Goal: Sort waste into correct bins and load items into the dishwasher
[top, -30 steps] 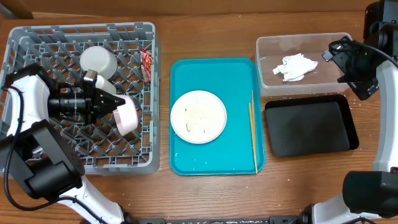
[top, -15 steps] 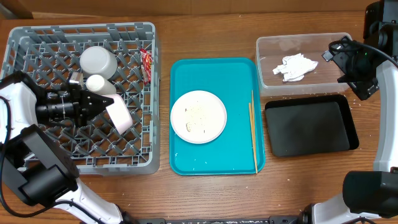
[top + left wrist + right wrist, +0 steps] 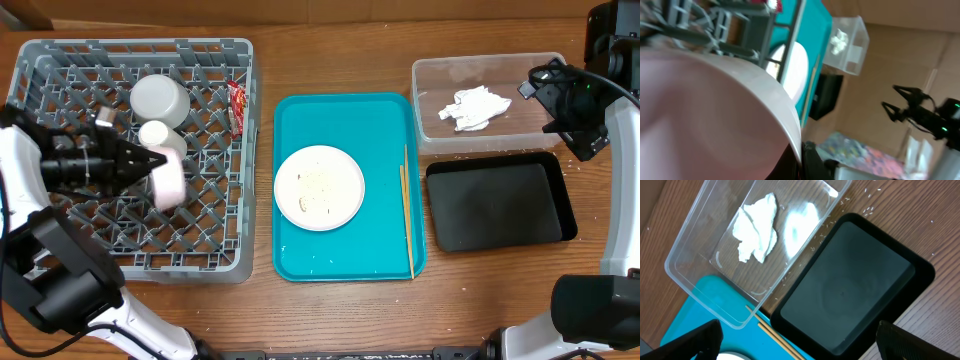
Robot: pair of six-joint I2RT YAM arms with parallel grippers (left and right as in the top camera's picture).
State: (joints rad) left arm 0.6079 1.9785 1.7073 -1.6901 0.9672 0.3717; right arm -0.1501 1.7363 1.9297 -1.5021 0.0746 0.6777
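The left pincer (image 3: 150,168) reaches across the grey dish rack (image 3: 60,250) from its left side and is clamped on a pale pink dish (image 3: 169,184), which it holds tilted above the pegs near the middle of the rack. In the left wrist view the dish's pale curved wall fills the lower left of the frame, and one dark finger (image 3: 807,159) presses at its rim. Just behind the held dish sit two white pieces in the rack: a small cup (image 3: 155,132) and a larger round bowl (image 3: 160,96). A red-and-white sauce packet (image 3: 237,106) lies at the rack's right wall.

The teal tray (image 3: 380,120) sits in the middle of the tabletop (image 3: 470,300). It carries a white plate (image 3: 319,187) flecked with rice scraps (image 3: 318,183), and the chopsticks (image 3: 406,210) lie along its right edge.

To the right, the clear tub (image 3: 695,287) holds the crumpled napkin (image 3: 757,227). The black tray (image 3: 845,290) lies just beside the tub, on its near side. Loose rice grains (image 3: 869,209) are scattered on the wood between and around them.

The right pincer (image 3: 797,330) hovers above the tub and black tray with its jaws spread wide, holding nothing.
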